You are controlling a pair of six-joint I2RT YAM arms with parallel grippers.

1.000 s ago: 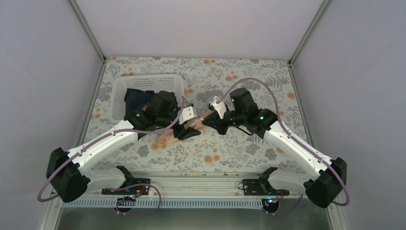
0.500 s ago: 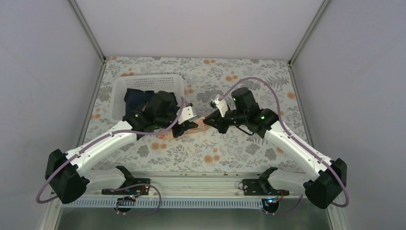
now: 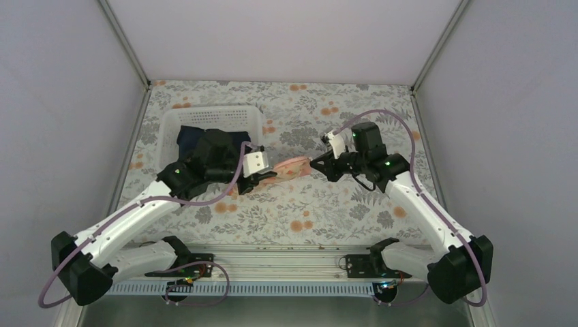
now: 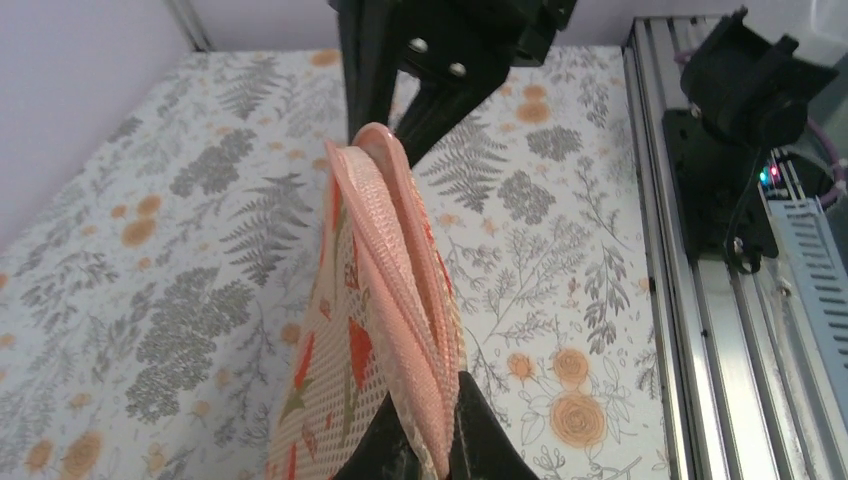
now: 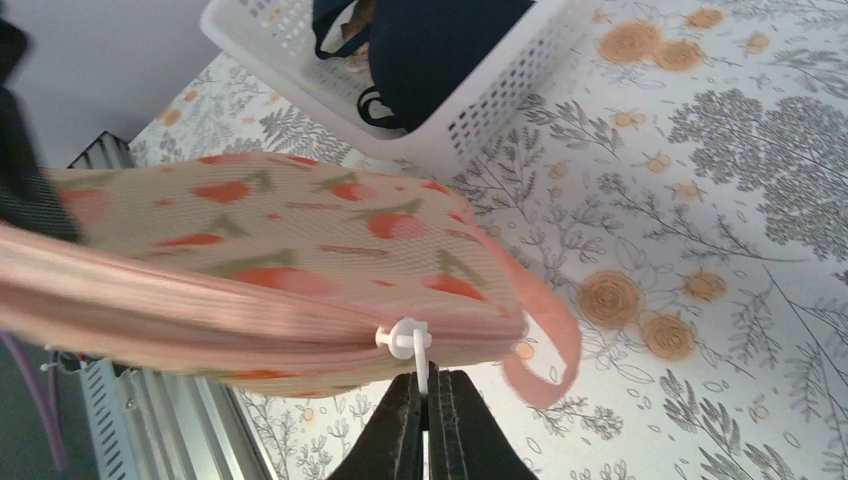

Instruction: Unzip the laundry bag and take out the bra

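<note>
Unzipping step — beside the basket (image 3: 167,129), the left gripper (image 4: 435,425) clamps the laundry bag (image 3: 294,165) and the right gripper (image 5: 430,388) pinches its zip pull (image 5: 403,338); next, draw it steadily along the zip.

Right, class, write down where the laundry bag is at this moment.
In the top view the laundry bag is held mid-table between the left gripper and the right gripper, which pinches its zip pull, just right of the white basket.

right gripper (image 5: 428,388) pinching zip pull (image 5: 406,340), laundry bag (image 5: 280,250), white basket (image 5: 500,100)
</note>
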